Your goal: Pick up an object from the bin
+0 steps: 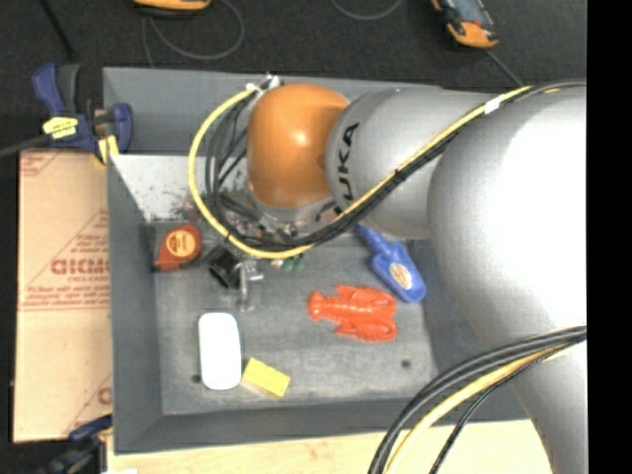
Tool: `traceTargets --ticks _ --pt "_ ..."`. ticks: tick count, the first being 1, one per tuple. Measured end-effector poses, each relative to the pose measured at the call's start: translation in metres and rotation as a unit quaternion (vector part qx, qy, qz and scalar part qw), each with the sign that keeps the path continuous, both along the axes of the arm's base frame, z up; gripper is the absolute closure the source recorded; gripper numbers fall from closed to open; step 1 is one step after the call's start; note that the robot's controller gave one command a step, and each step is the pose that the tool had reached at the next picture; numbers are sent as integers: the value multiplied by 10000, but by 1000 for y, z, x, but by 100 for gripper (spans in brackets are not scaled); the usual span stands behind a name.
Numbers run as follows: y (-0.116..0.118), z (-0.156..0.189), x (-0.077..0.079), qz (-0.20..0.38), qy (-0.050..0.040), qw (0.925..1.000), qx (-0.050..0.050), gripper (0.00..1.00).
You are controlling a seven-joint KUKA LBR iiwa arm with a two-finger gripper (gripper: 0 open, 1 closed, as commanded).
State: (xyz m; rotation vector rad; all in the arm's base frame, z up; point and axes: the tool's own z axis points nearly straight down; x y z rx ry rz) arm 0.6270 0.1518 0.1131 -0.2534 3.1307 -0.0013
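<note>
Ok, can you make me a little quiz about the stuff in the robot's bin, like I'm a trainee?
1. Pick one: the toy lobster in the bin is A) red, B) green, C) white.
2. True or false: the yellow block lies right beside the white oval thing.
3. Fill the gap: the round thing to the left of the tool in the camera view is ___ in colour.
Key: 1 A. 2 true. 3 orange.
</note>
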Motion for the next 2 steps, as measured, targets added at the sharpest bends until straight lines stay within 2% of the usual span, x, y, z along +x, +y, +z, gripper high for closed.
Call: traceTargets --ticks 1,2 --pt "-1 -12 1 -571 -61 9983 31 100" --pt "-1 -12 1 -572 -61 9983 32 100"
